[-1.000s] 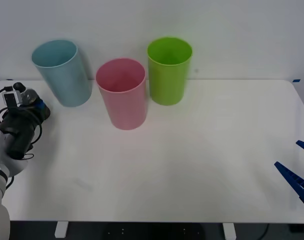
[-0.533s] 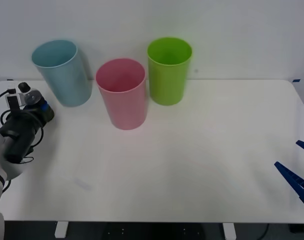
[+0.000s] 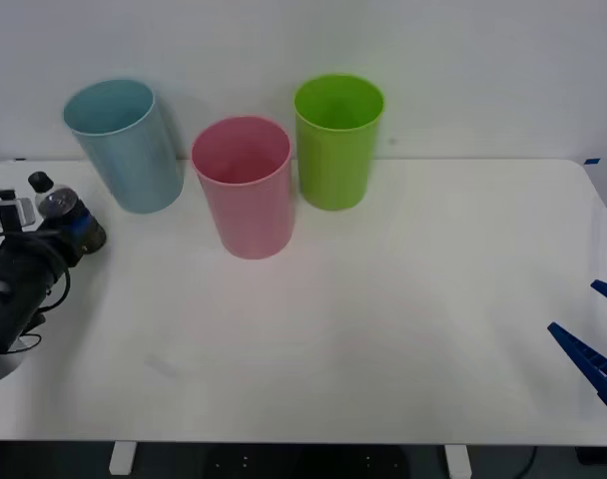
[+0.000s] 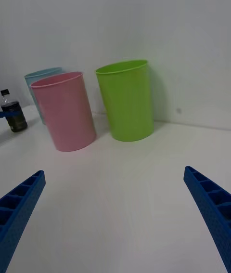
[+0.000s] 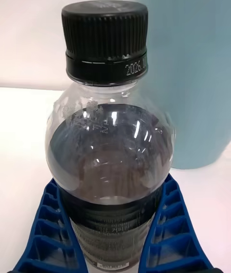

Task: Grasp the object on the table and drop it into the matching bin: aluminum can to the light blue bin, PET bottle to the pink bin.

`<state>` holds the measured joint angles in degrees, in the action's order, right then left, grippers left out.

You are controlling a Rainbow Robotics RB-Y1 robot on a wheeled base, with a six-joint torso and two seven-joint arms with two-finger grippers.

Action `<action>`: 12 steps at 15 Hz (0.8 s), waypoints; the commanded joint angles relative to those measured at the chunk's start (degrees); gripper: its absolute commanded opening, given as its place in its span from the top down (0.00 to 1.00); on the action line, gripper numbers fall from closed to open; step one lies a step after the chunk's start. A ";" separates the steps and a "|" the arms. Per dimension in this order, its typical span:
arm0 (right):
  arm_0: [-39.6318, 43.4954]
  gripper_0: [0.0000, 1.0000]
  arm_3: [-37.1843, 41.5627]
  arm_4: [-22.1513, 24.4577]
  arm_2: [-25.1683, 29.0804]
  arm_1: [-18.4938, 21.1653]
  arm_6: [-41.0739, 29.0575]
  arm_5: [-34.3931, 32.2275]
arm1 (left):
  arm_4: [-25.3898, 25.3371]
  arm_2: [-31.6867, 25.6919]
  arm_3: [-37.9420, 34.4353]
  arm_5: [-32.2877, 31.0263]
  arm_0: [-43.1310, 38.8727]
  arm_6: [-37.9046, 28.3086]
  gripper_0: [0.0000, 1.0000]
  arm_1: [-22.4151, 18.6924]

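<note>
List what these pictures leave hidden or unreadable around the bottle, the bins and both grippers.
- PET bottle: in the left wrist view its base is cut off by the edge; in the front view the left arm hides part of it.
- Bottle label: print too small to read.
- Left gripper: its fingers flank the bottle; the fingertips show on either side of it.
- Right gripper: cut off by the front view's edge.
- Light blue bin: mostly hidden behind the pink bin in the right wrist view.

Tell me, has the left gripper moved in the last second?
Yes. In the front view the left gripper, closed around the PET bottle, has shifted slightly rightward and nearer the robot, judged against the light blue bin.
</note>
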<state>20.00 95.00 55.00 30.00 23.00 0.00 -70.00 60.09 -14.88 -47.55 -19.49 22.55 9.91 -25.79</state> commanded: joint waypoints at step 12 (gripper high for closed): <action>0.00 0.00 0.00 0.00 0.00 0.00 0.00 0.00 | -10.35 5.13 -34.80 0.42 -18.59 -12.63 1.00 -3.21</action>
<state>20.00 95.00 55.00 30.00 23.00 0.00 -70.00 49.46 -9.75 -80.61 -19.09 4.32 -1.69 -29.01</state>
